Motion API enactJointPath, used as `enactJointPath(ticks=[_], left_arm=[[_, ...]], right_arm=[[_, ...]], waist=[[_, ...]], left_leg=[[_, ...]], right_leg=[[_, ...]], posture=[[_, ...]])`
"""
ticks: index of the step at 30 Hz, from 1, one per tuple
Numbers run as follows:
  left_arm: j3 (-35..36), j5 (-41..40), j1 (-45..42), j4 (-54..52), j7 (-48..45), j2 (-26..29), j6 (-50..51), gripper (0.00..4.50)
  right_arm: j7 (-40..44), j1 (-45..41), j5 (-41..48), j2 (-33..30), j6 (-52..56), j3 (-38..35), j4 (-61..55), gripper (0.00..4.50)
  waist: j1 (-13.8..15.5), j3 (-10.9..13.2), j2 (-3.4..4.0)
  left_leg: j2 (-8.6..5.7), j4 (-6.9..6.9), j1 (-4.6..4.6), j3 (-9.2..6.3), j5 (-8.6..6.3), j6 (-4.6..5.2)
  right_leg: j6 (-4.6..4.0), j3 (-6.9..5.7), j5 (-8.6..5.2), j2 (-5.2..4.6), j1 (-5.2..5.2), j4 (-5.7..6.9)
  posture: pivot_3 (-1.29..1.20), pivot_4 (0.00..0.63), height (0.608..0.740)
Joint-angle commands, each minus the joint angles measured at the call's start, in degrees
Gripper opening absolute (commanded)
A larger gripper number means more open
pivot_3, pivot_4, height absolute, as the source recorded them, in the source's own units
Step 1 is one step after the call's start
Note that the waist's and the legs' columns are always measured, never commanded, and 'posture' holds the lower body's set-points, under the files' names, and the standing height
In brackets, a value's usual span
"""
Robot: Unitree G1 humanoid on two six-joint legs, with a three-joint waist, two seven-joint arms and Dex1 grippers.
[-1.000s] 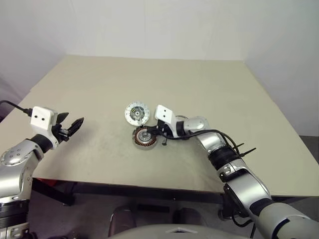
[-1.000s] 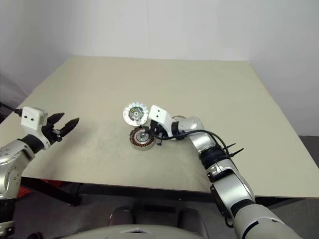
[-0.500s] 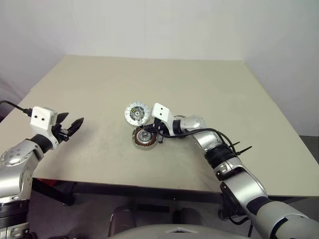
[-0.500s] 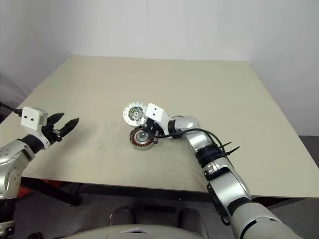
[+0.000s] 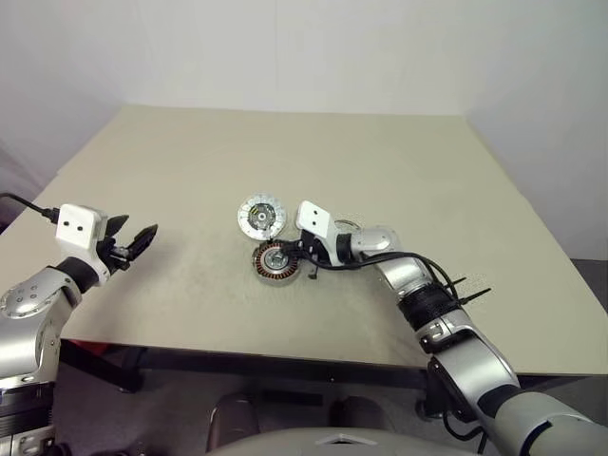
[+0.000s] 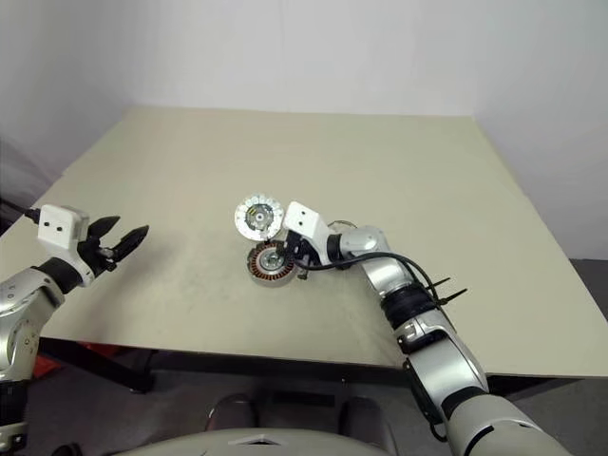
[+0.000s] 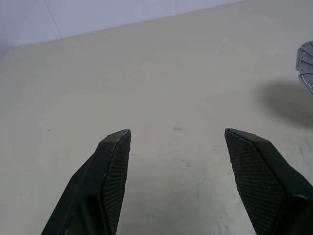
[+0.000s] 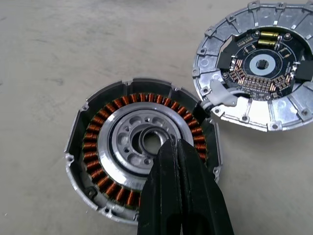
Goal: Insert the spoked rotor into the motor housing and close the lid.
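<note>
- on the matte beige table (image 5: 190, 171), near its middle, we see the motor housing (image 8: 142, 169): a round dark-rimmed shell with a ring of copper windings around a machined silver centre.
- just beside it lies the lid (image 8: 257, 66), a flat silver disc with radial ribs and a small circuit board.
- our right gripper (image 8: 178, 147) is clenched, empty, its smooth black tips over the housing centre.
- our left gripper (image 7: 177, 142) is released, its textured pads (image 7: 117, 171) spread above bare table.
</note>
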Motion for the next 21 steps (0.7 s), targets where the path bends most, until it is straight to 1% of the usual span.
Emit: enactJointPath(ticks=[1, 12, 21], left_arm=[[1.6, 0.0, -1.2, -0.2, 0.0, 1.1, -1.2, 3.24], [1.6, 0.1, -1.7, 0.5, -0.3, 1.3, -1.6, 3.24], [1.9, 0.0, -1.4, 0.4, -0.2, 1.5, -1.6, 3.24]], right_arm=[[-0.1, 0.3, 0.8, -0.6, 1.2, -0.8, -3.7, 0.01], [-0.4, 0.4, 0.9, 0.1, 1.9, -0.4, -4.6, 0.01], [-0.2, 1.0, 1.6, 1.0, 4.5, -0.1, -7.7, 0.01]], waist=[[0.0, 0.0, 0.0], [0.0, 0.0, 0.0], [0.0, 0.0, 0.0]], left_leg=[[0.0, 0.0, 0.0, 0.0, 0.0, 0.0], [0.0, -0.01, -0.01, 0.0, 0.0, 0.0], [0.0, -0.02, -0.01, 0.0, 0.0, 0.0]], right_leg=[[0.0, 0.0, 0.0, 0.0, 0.0, 0.0], [0.0, 0.0, 0.0, 0.0, -0.01, -0.01], [0.0, 0.0, 0.0, 0.0, -0.01, -0.02]], posture=[[0.0, 0.0, 0.74], [0.0, 0.0, 0.74], [0.0, 0.0, 0.74]])
